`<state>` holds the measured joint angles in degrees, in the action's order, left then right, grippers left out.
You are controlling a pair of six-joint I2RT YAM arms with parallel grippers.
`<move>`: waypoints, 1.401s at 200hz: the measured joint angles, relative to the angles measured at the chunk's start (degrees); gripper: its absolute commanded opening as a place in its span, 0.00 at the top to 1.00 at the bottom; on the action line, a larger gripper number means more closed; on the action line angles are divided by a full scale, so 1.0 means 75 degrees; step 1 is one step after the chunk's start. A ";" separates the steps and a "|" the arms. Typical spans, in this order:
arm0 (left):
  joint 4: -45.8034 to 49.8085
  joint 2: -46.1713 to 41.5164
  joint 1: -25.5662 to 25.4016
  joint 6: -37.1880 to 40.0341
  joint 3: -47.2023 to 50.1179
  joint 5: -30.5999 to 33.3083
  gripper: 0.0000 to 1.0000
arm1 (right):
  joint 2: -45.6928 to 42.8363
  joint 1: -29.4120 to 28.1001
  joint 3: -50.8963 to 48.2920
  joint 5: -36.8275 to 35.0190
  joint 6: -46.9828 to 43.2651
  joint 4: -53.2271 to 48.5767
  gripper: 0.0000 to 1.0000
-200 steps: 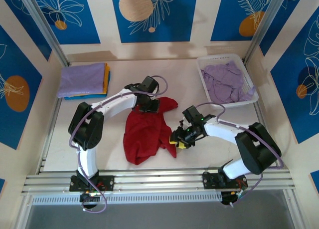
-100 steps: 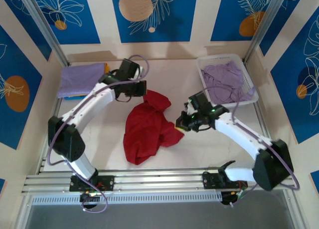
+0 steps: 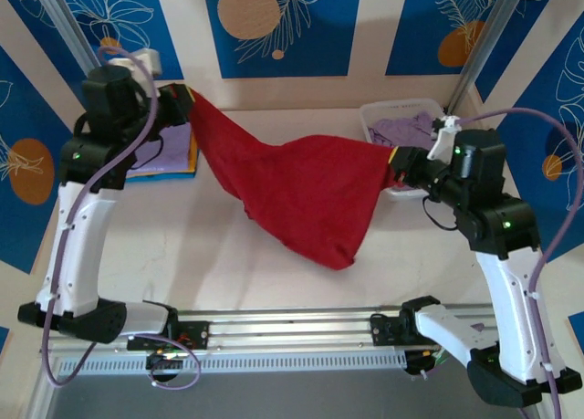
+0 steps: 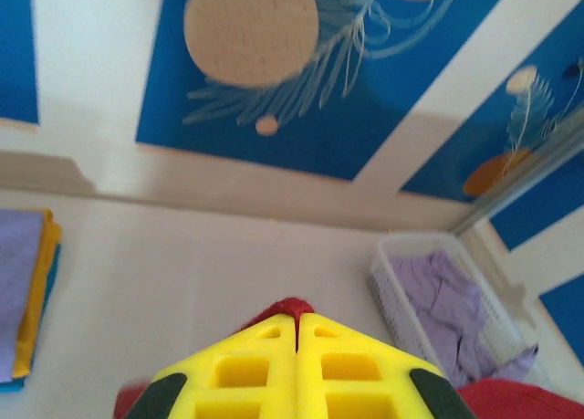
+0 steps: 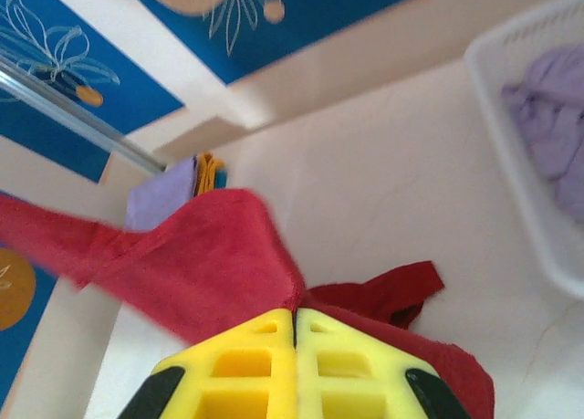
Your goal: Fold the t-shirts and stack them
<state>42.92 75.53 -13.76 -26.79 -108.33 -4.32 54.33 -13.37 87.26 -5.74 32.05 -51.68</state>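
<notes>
Hanging: dark red t-shirt (image 3: 310, 200), stretched above counter (image 3: 173, 246)
Left end effector (image 3: 185, 105): gripping its corner
Right end effector (image 3: 394, 163): gripping opposite edge

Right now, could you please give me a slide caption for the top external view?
Left gripper and right gripper hold the dark red t-shirt stretched between them over the table.

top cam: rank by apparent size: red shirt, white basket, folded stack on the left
1. dark red t-shirt, stretched between the arms, clearly largest.
2/3. white basket and folded stack: the arms cover part of each, so I can't rank them.
</notes>
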 measured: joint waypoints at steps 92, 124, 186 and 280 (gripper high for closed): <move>0.0460 0.0664 0.0507 -0.0417 -0.2914 -0.0822 1.00 | -0.0076 0.0102 0.1580 -0.0597 -0.1180 0.0880 1.00; 0.0527 0.0294 0.0507 -0.0414 -0.2926 -0.0871 1.00 | -0.0219 0.0102 0.1883 -0.0452 -0.1215 0.1174 1.00; 0.0560 -0.0466 0.0507 -0.0149 -0.3311 -0.0793 1.00 | -0.0108 0.0143 0.4001 -0.0227 -0.1763 0.0842 1.00; -0.0140 -0.0332 0.0507 0.0382 -0.3791 -0.0691 1.00 | -0.0023 0.1702 0.4135 0.1107 -0.1530 0.0609 1.00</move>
<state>41.87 73.03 -9.96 -23.92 -136.77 -9.50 54.15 -0.60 118.28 2.57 20.58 -47.11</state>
